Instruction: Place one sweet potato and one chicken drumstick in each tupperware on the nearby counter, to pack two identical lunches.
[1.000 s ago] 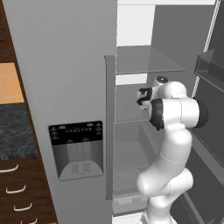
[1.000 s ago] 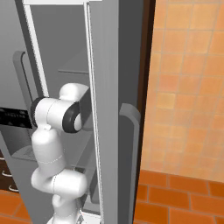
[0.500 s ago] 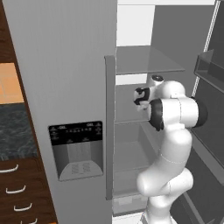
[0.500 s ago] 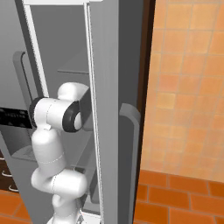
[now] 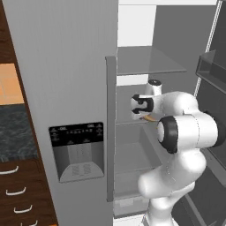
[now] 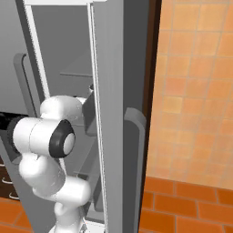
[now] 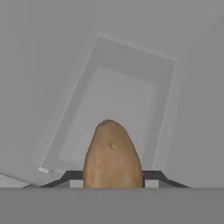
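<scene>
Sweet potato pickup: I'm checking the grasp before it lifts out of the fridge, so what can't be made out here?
- Fingers: in the hand view the sweet potato covers their inner faces.
- Sweet potato: in the left base view it's mostly hidden; an orange sliver shows.
- Fridge door: in the right base view it blocks the hand.

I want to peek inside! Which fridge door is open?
The door on the right, swung wide with bins on its inside. The other door, with the water dispenser, is shut.
</scene>
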Motion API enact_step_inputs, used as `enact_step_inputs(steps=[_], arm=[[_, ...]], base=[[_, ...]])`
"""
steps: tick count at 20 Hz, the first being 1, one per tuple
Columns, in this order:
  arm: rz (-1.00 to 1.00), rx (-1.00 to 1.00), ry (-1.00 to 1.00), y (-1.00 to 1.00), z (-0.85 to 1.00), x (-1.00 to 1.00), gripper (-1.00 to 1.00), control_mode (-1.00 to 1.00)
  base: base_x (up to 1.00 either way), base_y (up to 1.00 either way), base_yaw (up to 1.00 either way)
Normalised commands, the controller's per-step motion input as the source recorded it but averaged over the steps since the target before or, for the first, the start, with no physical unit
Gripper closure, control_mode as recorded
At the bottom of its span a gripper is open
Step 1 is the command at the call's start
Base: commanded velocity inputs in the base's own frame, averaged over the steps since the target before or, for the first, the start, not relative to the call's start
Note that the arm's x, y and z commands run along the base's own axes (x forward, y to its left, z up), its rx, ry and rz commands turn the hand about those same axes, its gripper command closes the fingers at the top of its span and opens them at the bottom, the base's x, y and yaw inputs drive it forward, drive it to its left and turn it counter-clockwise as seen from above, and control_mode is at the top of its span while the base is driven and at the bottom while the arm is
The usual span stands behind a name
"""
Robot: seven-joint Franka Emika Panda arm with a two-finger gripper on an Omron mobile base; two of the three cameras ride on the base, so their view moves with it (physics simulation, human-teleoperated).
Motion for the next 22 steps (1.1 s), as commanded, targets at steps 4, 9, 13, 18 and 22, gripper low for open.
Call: enact_step_inputs(steps=[4, 9, 13, 18, 22], arm=[[-0.01, -0.04, 0.00, 0.22, 0.66, -0.97, 1.00, -1.00], [-0.03, -0.01, -0.01, 0.01, 0.74, -1.00, 1.00, -1.00], [-0.02, 0.00, -0.02, 0.06, 0.78, -1.00, 1.00, -1.00], [0.00, 0.00, -0.05, 0.10, 0.87, -0.94, 1.00, -1.00], [0.00, 0.00, -0.08, 0.00, 0.59, -0.73, 1.00, 1.00]], base=[[0.00, 0.00, 0.00], [0.00, 0.00, 0.00], [0.00, 0.00, 0.00], [0.00, 0.00, 0.00], [-0.25, 0.03, 0.00]])
